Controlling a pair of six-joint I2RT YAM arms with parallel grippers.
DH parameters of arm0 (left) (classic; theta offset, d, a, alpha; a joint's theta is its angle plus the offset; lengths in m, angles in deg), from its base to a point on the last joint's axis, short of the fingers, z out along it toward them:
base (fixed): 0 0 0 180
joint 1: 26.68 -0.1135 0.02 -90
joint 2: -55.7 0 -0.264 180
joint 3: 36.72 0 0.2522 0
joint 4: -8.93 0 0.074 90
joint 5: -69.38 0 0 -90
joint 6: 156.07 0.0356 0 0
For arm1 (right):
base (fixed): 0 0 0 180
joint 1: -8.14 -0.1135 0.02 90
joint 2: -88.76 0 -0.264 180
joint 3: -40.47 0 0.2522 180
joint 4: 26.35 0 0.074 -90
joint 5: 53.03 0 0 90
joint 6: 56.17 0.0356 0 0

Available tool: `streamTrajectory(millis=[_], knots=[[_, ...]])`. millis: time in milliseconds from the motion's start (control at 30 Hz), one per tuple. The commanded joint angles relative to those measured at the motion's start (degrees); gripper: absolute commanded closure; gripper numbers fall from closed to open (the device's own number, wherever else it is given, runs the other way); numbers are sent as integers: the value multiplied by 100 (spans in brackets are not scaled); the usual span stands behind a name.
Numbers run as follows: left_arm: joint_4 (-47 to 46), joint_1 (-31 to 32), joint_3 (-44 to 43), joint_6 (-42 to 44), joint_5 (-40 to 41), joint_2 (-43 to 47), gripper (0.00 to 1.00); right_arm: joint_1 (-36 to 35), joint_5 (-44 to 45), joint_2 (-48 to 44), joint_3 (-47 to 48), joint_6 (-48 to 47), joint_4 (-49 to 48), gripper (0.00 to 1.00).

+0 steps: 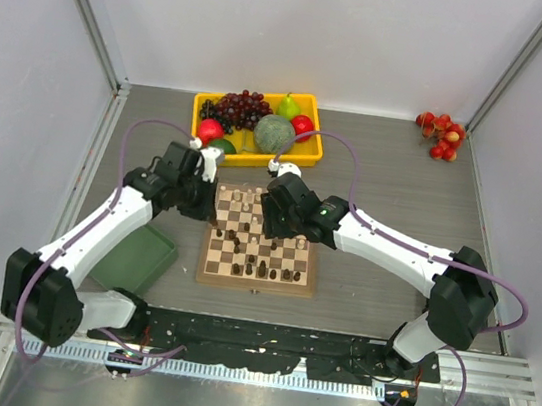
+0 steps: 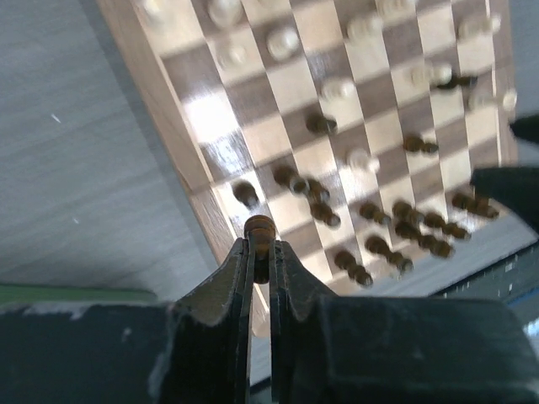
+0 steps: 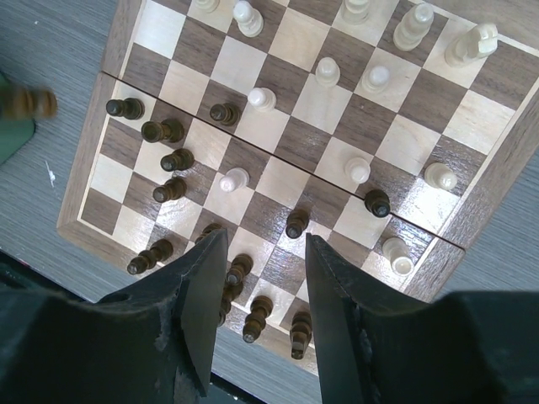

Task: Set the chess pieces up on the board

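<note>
The board (image 1: 256,284) lies in front of both arms, with pale and dark chess pieces scattered over its squares. My left gripper (image 2: 261,249) is shut on a dark brown piece (image 2: 259,228) and holds it over the board's left rim (image 2: 156,93); from above, that gripper (image 1: 206,202) sits at the board's far left corner. My right gripper (image 3: 265,241) hangs open over the middle of the board, with a dark piece (image 3: 296,223) just beyond its fingertips and nothing between them. Pale pieces (image 3: 235,178) stand mostly on the far half of the board.
A yellow tray (image 1: 310,153) of fruit stands behind the board. A green flat tray (image 1: 137,257) lies to the board's left, under the left arm. A cluster of small red fruit (image 1: 440,134) sits at the back right corner.
</note>
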Motion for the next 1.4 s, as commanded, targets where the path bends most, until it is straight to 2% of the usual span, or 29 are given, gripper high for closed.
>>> streamTrajectory(millis=[0,100,300,800,1367], knots=[[297,489,573,-306,12,581,89,21,-53,-142,34,79,-258,52],[279,850,925,-596,179,889,89,21,-97,-125,33,114,-302,52],[-72,1150,1356,-1106,460,1154,89,21,-123,-151,-10,123,-337,52],[-336,1774,1330,-1370,768,574,89,30,8,-256,-151,193,-337,52],[-248,2064,1418,-1485,847,556,89,21,0,-213,-169,193,-337,52]])
